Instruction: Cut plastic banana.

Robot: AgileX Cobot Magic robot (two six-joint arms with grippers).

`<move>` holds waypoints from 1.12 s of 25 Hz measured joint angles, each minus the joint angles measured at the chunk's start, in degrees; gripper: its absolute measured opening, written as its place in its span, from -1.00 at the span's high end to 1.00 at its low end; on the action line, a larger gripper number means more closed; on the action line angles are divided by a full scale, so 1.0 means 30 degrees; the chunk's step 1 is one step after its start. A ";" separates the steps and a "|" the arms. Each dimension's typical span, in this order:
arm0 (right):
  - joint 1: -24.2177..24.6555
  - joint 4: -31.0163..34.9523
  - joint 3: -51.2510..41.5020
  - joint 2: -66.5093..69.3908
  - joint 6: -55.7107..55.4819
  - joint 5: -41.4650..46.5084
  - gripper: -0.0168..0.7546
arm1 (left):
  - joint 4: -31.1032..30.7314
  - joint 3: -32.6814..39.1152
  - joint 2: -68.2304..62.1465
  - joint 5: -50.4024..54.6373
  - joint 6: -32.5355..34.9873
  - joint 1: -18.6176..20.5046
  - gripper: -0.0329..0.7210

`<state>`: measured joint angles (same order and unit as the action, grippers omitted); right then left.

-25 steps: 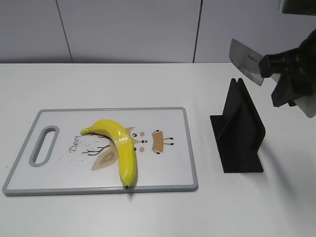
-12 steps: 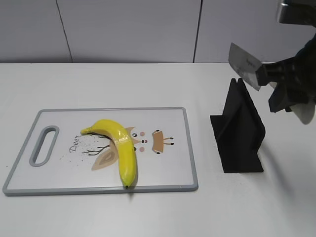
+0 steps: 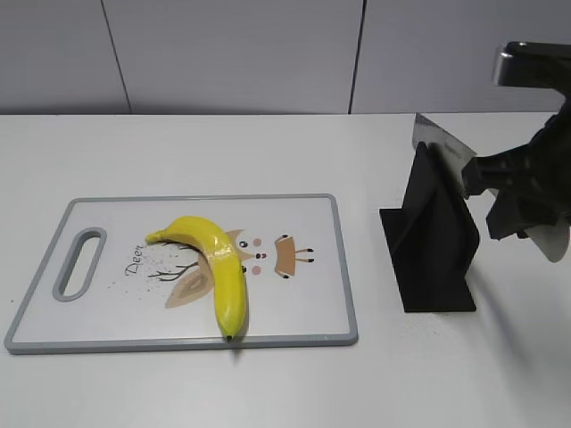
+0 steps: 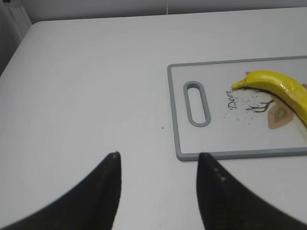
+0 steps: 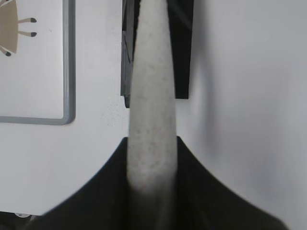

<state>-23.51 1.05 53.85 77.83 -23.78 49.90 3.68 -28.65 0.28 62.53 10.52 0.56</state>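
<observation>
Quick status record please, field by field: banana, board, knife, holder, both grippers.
banana: plastic banana lies whole on the cutting board, dark tip toward the near edge
board: cutting board flat on the white table, handle slot at its left end
knife: knife held in the right gripper, blade low at the slot of the holder
holder: black knife holder stands right of the board
left gripper: left gripper open, empty, above bare table left of the board
cut: not yet made

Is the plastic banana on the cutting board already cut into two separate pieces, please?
No, in the exterior view the plastic banana lies in one piece on the cutting board, with no gap along its length.
</observation>
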 joint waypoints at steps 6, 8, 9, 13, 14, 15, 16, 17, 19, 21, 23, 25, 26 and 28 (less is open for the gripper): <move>-0.0017 0.0295 -0.0692 0.0304 0.0019 -0.0296 0.46 | 0.0000 0.0000 0.0000 -0.0019 0.0000 0.0000 -0.39; -0.0017 0.0388 -0.0750 0.0448 0.0019 -0.0636 0.46 | 0.0000 0.0000 0.0000 -0.0019 0.0000 0.0000 -0.39; -0.0017 0.0510 -0.0767 0.0487 0.0019 -0.0806 0.46 | 0.0000 0.0000 0.0000 -0.0019 0.0000 0.0000 -0.39; -0.0017 0.1063 -0.0767 0.0570 -0.0016 -0.1038 0.46 | 0.0000 0.0000 0.0000 -0.0019 0.0000 0.0000 -0.39; -0.0017 0.1085 -0.0767 0.0586 -0.0016 -0.1046 0.46 | 0.0000 0.0000 0.0000 -0.0019 0.0000 0.0000 -0.39; -0.0017 0.1118 -0.0767 0.0586 -0.0020 -0.1062 0.46 | 0.0000 0.0000 0.0000 -0.0019 0.0000 0.0000 -0.39; -0.0017 0.1118 -0.0767 0.0586 -0.0037 -0.1111 0.42 | 0.0000 0.0000 0.0000 -0.0019 0.0000 0.0000 -0.39; -0.0017 0.1161 -0.0767 0.0586 -0.0037 -0.1194 0.32 | 0.0000 0.0000 0.0000 -0.0019 0.0000 0.0000 -0.39; -0.0017 0.1227 -0.0767 0.0586 -0.0037 -0.1339 0.02 | 0.0000 0.0000 0.0000 -0.0019 0.0000 0.0000 -0.39; -0.0017 0.1250 -0.0767 0.0586 -0.0037 -0.1486 -0.30 | 0.0000 0.0000 0.0000 -0.0019 0.0000 0.0000 -0.39; -0.0017 0.1250 -0.0767 0.0586 -0.0037 -0.1544 -0.54 | 0.0000 0.0000 0.0000 -0.0019 0.0000 0.0000 -0.39; -0.0017 0.1250 -0.0767 0.0586 -0.0037 -0.1587 -0.63 | 0.0000 0.0000 0.0000 -0.0019 0.0000 0.0000 -0.39; -0.0017 0.1263 -0.0767 0.0586 -0.0037 -0.1587 -0.64 | 0.0000 0.0000 0.0000 -0.0019 0.0000 0.0000 -0.39; -0.0017 0.1263 -0.0767 0.0469 0.0041 -0.1587 -0.66 | 0.0000 0.0000 0.0000 -0.0019 0.0000 0.0000 -0.39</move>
<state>-23.56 4.84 51.55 79.24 -23.65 45.14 3.68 -28.65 0.28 62.48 10.52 0.56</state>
